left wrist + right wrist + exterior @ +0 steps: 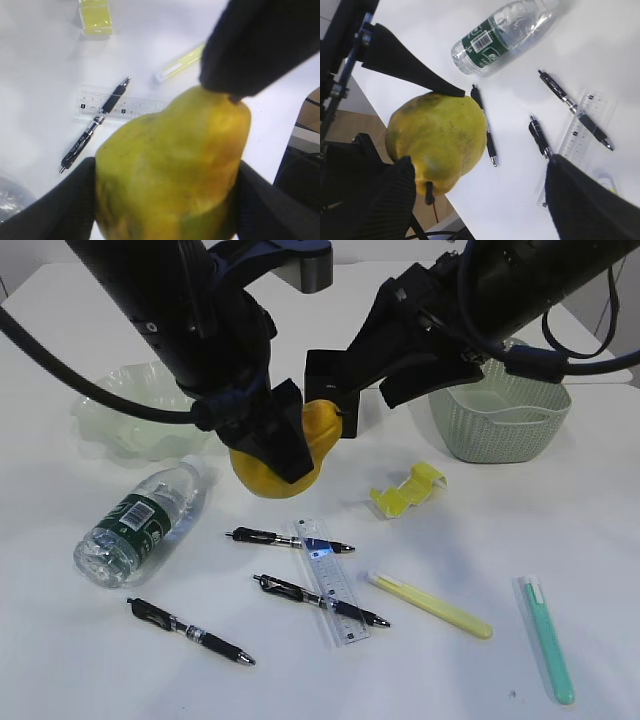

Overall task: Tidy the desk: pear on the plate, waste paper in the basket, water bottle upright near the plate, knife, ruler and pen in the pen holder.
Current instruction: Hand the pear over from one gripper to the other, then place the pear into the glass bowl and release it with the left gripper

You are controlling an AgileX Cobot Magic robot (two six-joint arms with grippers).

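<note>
The yellow-orange pear (258,476) hangs above the desk (480,540), and my left gripper (275,440) is shut on its body (170,165). My right gripper (372,380) is open right next to it; one fingertip (235,75) touches the pear near its stem, and the pear (437,140) lies against one finger only. The plate (125,415) stands empty at the back left. The water bottle (140,520) lies on its side. The clear ruler (332,585) lies flat among three black pens (288,539). The black pen holder (335,395) is partly hidden behind the pear.
The sage green basket (500,425) stands at the back right. Folded yellow waste paper (405,490) lies mid-desk. A yellow stick (430,605) and a teal one (548,640) lie at the front right; I cannot tell which is the knife.
</note>
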